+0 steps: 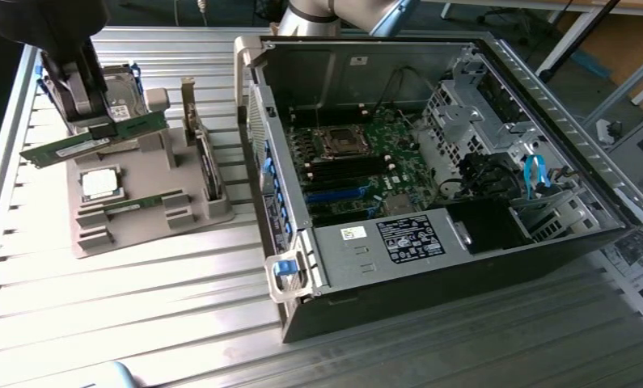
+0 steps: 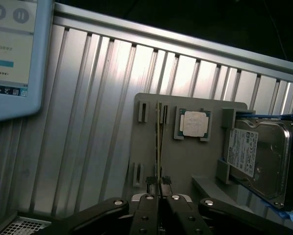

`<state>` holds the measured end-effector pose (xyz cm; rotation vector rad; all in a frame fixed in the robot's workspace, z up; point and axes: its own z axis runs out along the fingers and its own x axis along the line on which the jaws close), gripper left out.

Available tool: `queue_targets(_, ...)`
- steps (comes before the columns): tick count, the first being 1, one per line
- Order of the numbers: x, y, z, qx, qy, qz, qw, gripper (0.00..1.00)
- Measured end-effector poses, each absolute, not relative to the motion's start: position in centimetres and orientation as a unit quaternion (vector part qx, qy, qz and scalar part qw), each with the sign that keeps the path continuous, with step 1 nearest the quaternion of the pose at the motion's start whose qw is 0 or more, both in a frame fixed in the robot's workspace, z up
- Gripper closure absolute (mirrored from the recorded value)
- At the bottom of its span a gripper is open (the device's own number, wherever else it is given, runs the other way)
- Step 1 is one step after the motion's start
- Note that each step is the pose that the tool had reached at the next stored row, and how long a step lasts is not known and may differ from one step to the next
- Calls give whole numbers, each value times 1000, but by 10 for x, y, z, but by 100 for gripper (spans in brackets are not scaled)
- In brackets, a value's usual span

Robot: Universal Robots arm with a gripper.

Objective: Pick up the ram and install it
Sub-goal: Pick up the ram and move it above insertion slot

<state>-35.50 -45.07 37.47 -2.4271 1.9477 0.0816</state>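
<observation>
Jaws clamped together on the ram [image 1: 57, 150]; in the wrist view the two black fingers [image 2: 147, 203] press flat against either face of the stick, which runs edge-on straight out from between them.

Gripper [image 1: 97, 129] grips the ram near its middle; the longer free part juts toward the exterior view's left, tilted, with that far end lower than the other end; green board, white label, small black chips along it.

Ram hangs clear in the air above the grey parts holder [image 1: 137, 234], touching nothing but the fingers; one end overhangs the slatted aluminium table [image 1: 137, 307].

On the holder below: square silver CPU chip [image 2: 194, 123] lying flat in its pocket; second memory stick [image 1: 140, 202] seated low, just beside the CPU chip; hard drive [image 2: 256, 156] with blue side rails propped on the holder's raised end, close behind the gripper in the exterior view; expansion card [image 1: 205, 166] standing upright on edge on the side nearest the computer.

Open computer case [image 1: 299, 65] lies on its side on the table, to the exterior view's right of the holder; motherboard [image 1: 391, 162] exposed inside; black and blue memory slots [image 1: 343, 171] sit below the CPU socket; ram well apart from them, outside the case.

Touchscreen pendant [image 2: 12, 54] rests at the table's edge in the wrist view.
</observation>
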Motion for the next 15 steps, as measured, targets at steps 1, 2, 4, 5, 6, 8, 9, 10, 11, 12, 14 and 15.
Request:
queue_targets(1,-355,-451,375,-780,626,26,14,88)
queue_targets(2,-355,-451,376,-780,626,26,14,88)
queue_targets(4,-355,-451,376,-780,626,26,14,88)
queue_targets(5,-355,-451,377,-780,626,26,14,88)
queue_targets(6,-355,-451,377,-780,626,26,14,88)
queue_targets(8,-355,-451,378,-780,626,26,15,88)
queue_targets(9,-355,-451,379,-780,626,27,15,88)
queue_targets(10,-355,-451,379,-780,626,27,15,88)
queue_targets(11,-355,-451,380,-780,626,27,15,88)
queue_targets(12,-355,-451,380,-780,626,27,15,88)
queue_targets(14,-355,-451,380,-780,626,27,15,88)
queue_targets(15,-355,-451,381,-780,626,27,15,88)
